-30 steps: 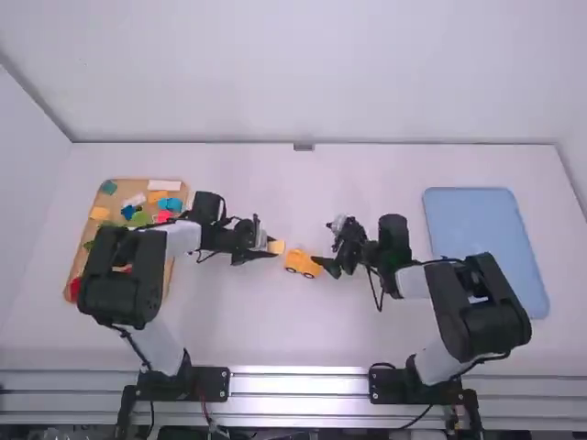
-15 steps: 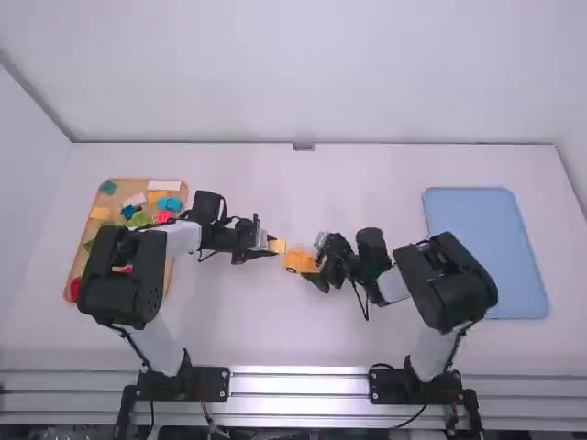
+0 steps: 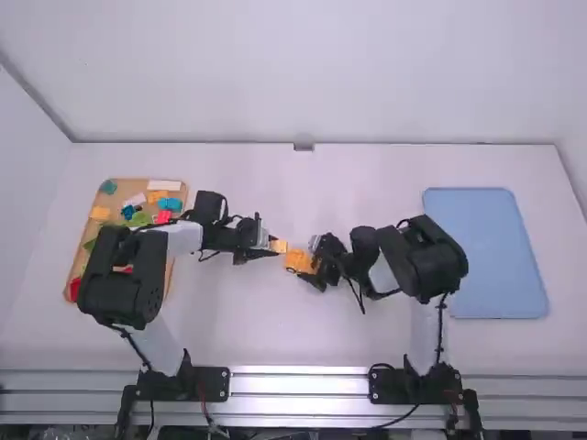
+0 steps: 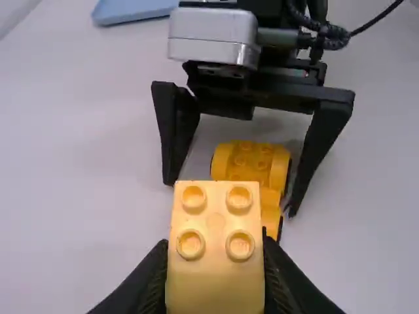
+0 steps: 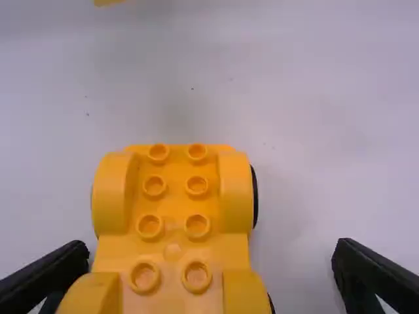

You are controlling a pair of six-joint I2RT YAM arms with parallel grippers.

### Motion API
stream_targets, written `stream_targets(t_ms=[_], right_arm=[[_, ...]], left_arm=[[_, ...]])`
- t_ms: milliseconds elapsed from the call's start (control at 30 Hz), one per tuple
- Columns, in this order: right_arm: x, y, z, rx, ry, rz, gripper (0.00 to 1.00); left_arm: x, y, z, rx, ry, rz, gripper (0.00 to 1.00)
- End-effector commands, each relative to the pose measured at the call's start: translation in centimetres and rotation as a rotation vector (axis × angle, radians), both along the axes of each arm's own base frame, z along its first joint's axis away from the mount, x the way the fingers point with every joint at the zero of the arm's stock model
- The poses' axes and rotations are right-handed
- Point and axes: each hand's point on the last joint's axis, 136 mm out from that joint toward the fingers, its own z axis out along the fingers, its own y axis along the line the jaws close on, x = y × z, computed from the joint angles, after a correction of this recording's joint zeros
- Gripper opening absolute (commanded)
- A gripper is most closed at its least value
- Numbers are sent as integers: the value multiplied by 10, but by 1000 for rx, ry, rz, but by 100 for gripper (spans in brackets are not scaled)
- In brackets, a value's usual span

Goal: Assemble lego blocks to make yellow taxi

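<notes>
Mid-table in the high view, my left gripper (image 3: 265, 246) is shut on a yellow brick (image 3: 278, 246). That brick (image 4: 215, 245) shows four studs between the fingertips of my left gripper (image 4: 215, 278) in the left wrist view. Just beyond it the orange-yellow car base (image 3: 298, 261) rests on the table, with my right gripper (image 3: 315, 266) around its near end. The right wrist view has the studded car base (image 5: 173, 222) between the open fingers of my right gripper (image 5: 213, 268); the left finger is close to its side, while a wide gap separates the right finger from it.
A wooden tray (image 3: 168, 275) of mixed coloured bricks lies on the left, partly under the left arm. At the right stands a blue tray (image 3: 486, 247), with the right arm's elbow over its near left edge.
My right gripper has moved left onto the car base, its arm swinging inward. The left arm has barely moved and keeps its brick.
</notes>
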Motion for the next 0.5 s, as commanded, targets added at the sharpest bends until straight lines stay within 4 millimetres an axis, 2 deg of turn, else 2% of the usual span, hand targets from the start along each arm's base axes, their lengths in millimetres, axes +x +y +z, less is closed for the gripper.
stream_targets(t_ms=[0,167,333,467], right_arm=[[-3,-1,-7,-18,-55,55,98],[-2,-4,-2,1,-106,104,93],[0,-14,4,49,-107,179,87],[1,-17,4,64,-75,230,84]], left_arm=[[-2,-8,11,-36,2,-23,18],[-7,-16,9,-23,3,-46,19],[-10,-26,-1,49,-2,-59,16],[-4,-30,-3,67,29,-19,15]])
